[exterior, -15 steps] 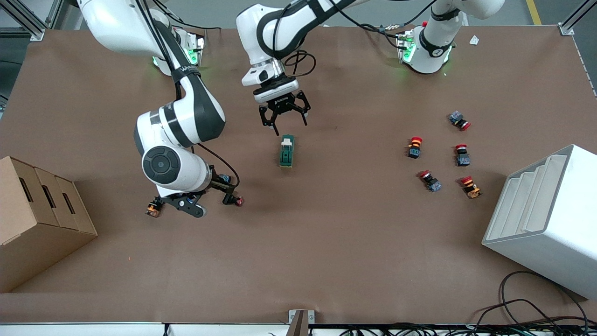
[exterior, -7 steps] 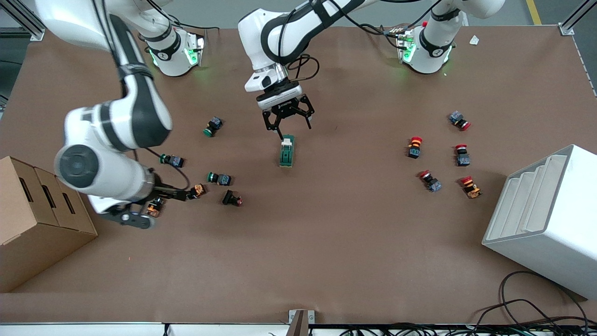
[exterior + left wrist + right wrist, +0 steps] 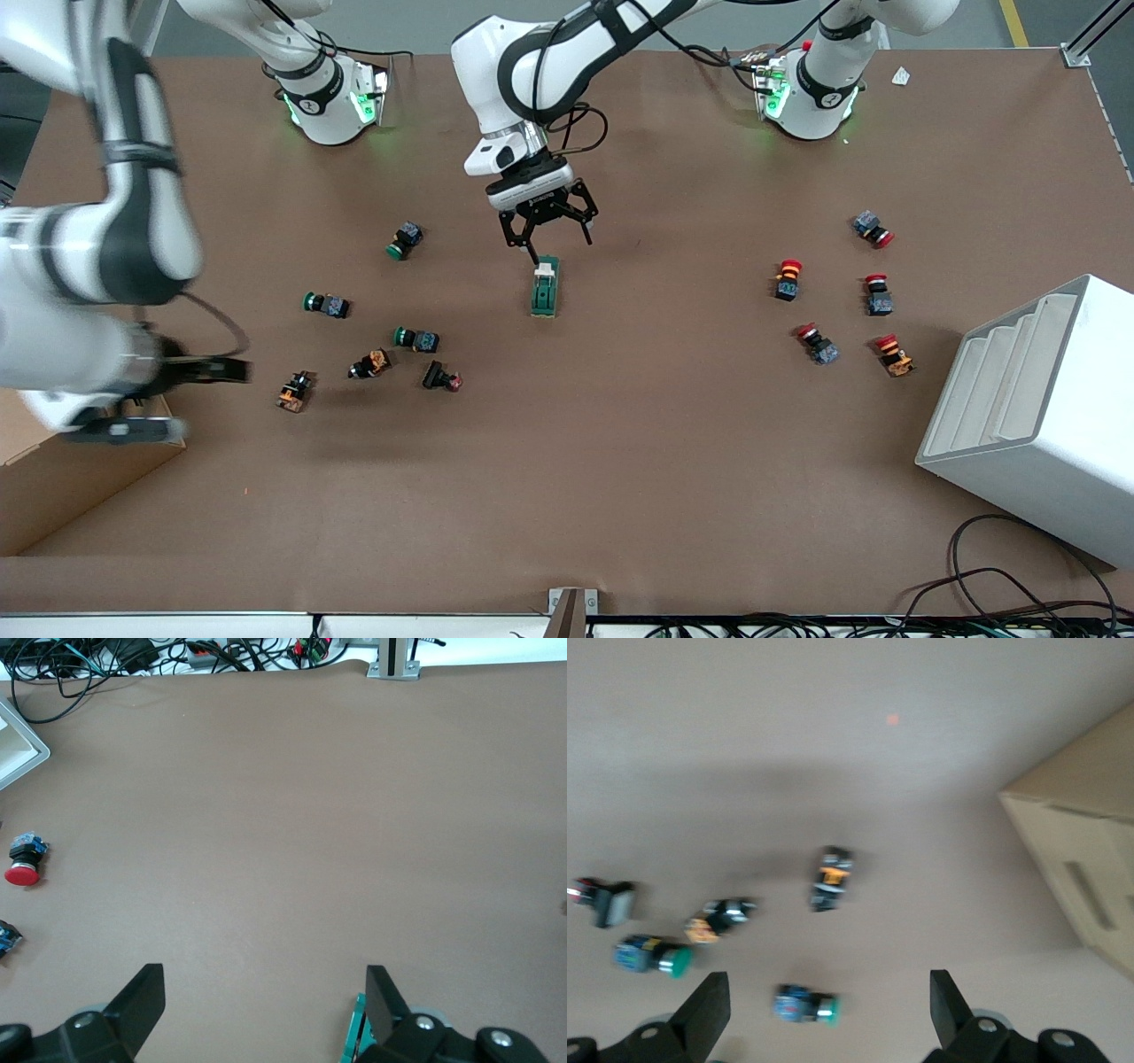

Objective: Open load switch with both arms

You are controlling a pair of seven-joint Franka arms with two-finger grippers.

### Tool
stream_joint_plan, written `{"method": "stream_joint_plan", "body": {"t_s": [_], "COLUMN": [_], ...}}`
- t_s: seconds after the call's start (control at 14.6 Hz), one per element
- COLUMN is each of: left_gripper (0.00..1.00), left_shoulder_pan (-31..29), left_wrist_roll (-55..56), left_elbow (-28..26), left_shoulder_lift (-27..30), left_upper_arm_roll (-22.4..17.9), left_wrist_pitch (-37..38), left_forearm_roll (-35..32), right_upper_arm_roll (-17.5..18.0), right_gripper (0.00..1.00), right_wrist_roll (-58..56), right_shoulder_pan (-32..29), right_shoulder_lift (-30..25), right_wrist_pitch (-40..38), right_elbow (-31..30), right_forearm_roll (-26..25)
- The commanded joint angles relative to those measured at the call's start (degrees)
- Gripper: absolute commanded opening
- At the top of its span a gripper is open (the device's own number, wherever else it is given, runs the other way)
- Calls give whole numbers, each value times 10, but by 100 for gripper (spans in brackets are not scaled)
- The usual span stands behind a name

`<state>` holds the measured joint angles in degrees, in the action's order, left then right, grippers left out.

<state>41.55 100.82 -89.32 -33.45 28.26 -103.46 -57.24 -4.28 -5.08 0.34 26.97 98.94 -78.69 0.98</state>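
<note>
The load switch (image 3: 545,288) is a dark green block lying mid-table, its white lever (image 3: 547,264) at the end toward the robots' bases. My left gripper (image 3: 546,236) hangs open well above the table, with nothing between its fingers. In the left wrist view the left gripper (image 3: 261,997) spans bare table, and a teal edge of the load switch (image 3: 356,1036) shows beside one finger (image 3: 383,997). My right gripper (image 3: 177,400) is blurred and open, over the table beside the cardboard box. In the right wrist view the right gripper (image 3: 828,1003) is above a green push button (image 3: 806,1005).
Several green, orange and black push buttons (image 3: 416,338) lie scattered toward the right arm's end. Several red-capped buttons (image 3: 788,279) lie toward the left arm's end, near a white bin (image 3: 1036,416). The cardboard box (image 3: 53,496) stands at the right arm's end. Cables (image 3: 1001,585) trail by the front edge.
The right arm has swung away from the push buttons toward the cardboard box, uncovering them. The left gripper has hardly moved. The switch has not moved.
</note>
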Motion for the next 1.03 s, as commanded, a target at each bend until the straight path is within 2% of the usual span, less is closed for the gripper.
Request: {"method": "stream_joint_plan", "body": {"t_s": [0.0,0.27,0.55,0.75,0.96], "left_gripper": [100,100,100,100,100], "left_shoulder_pan": [-33,-93,-178,-255,-328], "left_wrist_roll": [-72,-177,-301,-420,-534], "left_elbow": [20,47,66,85,87], "left_shoulder_lift": [28,63,106,144,180], "left_upper_arm_roll": [1,1,2,2,1], "left_wrist_pitch": [-3,-3,-3,2,4], "left_forearm_roll": [51,120,197,283,345], "right_upper_arm_roll": [16,15,18,16,14], "right_gripper": [100,100,100,100,100], "right_wrist_roll": [-28,-26,-23,-17,-17], "right_shoulder_pan": [-33,-36,-33,-32,-37], "right_shoulder_lift": [-18,-17,-18,-58,-64], "right_wrist_pitch": [-8,-8,-35,-87,-97], "right_elbow": [5,17,31,31,35], "right_forearm_roll": [-6,-5,10,3,2]}}
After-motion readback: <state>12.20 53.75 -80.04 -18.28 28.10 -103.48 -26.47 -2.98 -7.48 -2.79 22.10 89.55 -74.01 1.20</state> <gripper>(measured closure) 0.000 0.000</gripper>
